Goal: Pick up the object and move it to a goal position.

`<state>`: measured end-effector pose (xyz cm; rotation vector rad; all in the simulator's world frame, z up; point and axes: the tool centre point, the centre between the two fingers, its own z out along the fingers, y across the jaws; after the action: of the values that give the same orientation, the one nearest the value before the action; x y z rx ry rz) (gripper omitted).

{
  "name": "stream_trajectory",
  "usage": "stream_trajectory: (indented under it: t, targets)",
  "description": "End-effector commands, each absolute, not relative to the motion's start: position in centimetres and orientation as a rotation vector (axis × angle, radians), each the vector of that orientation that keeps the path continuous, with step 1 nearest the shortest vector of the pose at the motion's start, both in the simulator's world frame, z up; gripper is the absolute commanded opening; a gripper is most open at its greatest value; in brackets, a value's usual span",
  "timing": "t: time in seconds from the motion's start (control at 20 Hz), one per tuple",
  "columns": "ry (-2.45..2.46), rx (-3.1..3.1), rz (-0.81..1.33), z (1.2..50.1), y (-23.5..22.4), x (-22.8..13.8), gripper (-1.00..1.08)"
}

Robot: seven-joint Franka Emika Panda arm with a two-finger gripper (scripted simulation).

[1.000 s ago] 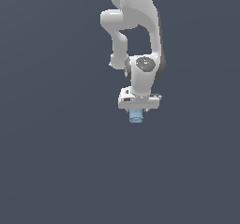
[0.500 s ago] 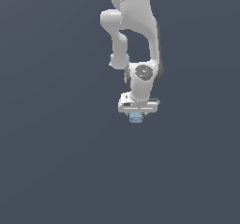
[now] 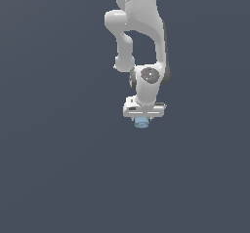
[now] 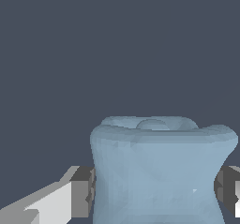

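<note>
The object [image 3: 142,123] is a small pale-blue, slightly translucent short cylinder. In the exterior view it pokes out just below the white hand, near the middle of the dark floor. My gripper [image 3: 143,117] is down over it, and the hand hides its upper part. In the wrist view the object [image 4: 159,167] fills the space between the fingers and shows a ring-like top. My gripper [image 4: 154,195] has one dark pad against each of its sides, so it is shut on the object. A finger [image 4: 82,192] shows on one side, and only the edge of the other is in the picture.
A plain dark grey-blue floor [image 3: 58,178] spreads all around the arm. The white arm [image 3: 141,27] comes in from the top of the exterior view and bends down to the hand. No other objects or markers show.
The wrist and hand have sunk a little lower over the object, which shows less below the hand than before. The object itself has stayed in place.
</note>
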<state>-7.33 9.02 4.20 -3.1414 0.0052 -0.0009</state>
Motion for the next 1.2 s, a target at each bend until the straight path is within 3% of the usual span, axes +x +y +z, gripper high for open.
stream_trajectory:
  t: [0.0, 0.55, 1.15]
  targets:
    - [0.008, -3.142, 0.001, 4.2, 9.0, -7.4, -1.00]
    - [0.008, -3.142, 0.001, 7.7, 7.4, -6.7, -1.00]
    - [0.006, -3.140, 0.001, 18.6, 2.7, -4.7, -1.00]
